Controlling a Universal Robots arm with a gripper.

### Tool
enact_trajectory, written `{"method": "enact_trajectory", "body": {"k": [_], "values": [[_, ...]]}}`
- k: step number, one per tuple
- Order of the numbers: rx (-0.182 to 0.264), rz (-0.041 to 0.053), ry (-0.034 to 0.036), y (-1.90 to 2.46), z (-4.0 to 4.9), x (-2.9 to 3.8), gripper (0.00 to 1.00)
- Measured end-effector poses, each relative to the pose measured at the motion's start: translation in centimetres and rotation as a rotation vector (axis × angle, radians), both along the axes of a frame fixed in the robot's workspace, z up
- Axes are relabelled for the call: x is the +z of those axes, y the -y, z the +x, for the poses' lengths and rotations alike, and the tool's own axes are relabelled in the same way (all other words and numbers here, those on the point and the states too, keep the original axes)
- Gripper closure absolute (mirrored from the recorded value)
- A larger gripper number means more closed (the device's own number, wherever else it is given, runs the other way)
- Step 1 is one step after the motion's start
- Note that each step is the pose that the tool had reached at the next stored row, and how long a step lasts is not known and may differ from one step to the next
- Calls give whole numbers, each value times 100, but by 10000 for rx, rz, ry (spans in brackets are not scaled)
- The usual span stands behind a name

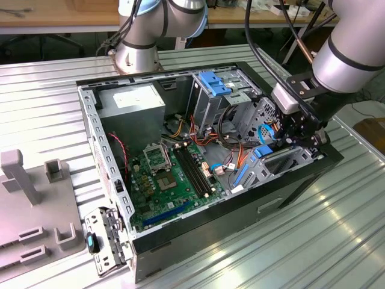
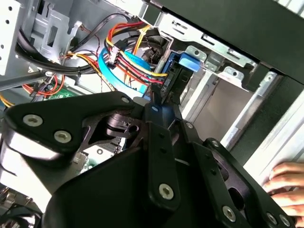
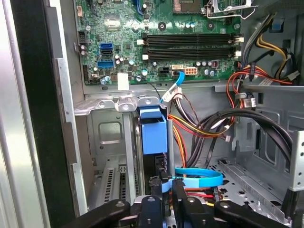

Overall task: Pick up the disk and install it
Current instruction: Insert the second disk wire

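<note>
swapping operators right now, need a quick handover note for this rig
Hand: down inside the drive cage, right at the disk; grip state unclear.
Disk: on edge in the cage slot, blue rail showing.
Done: disk picked up and in the cage.
Left: check it is fully seated; cannot tell from these views.
Note: a person's fingers rest just outside the case.

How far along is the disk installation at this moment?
Done: the disk is picked up and stands on edge in a slot of the drive cage. In hand: the hand sits at the disk's outer end. Left: the pictures cannot tell whether it is fully seated.
</note>
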State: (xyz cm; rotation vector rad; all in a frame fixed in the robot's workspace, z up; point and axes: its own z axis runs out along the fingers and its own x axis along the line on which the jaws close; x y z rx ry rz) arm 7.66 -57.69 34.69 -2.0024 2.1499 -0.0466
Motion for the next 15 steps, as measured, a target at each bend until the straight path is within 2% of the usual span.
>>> {"method": "enact_trajectory", "body": {"k": [2,5,6,15], "values": [[0,-26,1,-4,0,28,76],[0,-38,2,-4,0,33,78],[-1,-39,2,-4,-1,33,89],[0,-49,2,-5,0,33,89]]}}
